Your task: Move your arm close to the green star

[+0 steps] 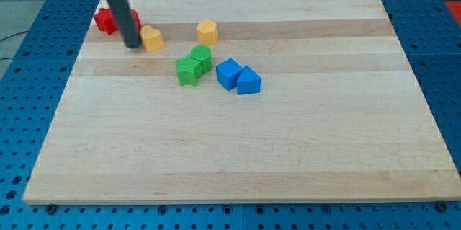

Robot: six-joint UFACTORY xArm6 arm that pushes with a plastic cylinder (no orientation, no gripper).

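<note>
Green star (189, 71): you see it a little to the left of the surface's middle and toward the view's top, touching a second green block.
Green block (202, 57): it sits just up and to the right of the star; its shape looks rounded, but you cannot tell for sure.
Blue blocks: a blue cube (229, 73) lies just to the right of the star, and a blue wedge-like block (248, 81) touches that cube on its right.
Yellow blocks: one yellow block (207, 32) stands above the green pair, apart from it; another yellow block (152, 38) lies up and to the left of the star.
My tip (132, 45): you find it just beside the left yellow block, on its left, and well apart from the star.
Red blocks (108, 20): they sit near the surface's top left corner, partly hidden behind the rod.
Pincer: the arm carries none, only the dark rod, so you have nothing open or closed to read.
Surface (238, 151): a pale wooden board on a blue perforated base.
</note>
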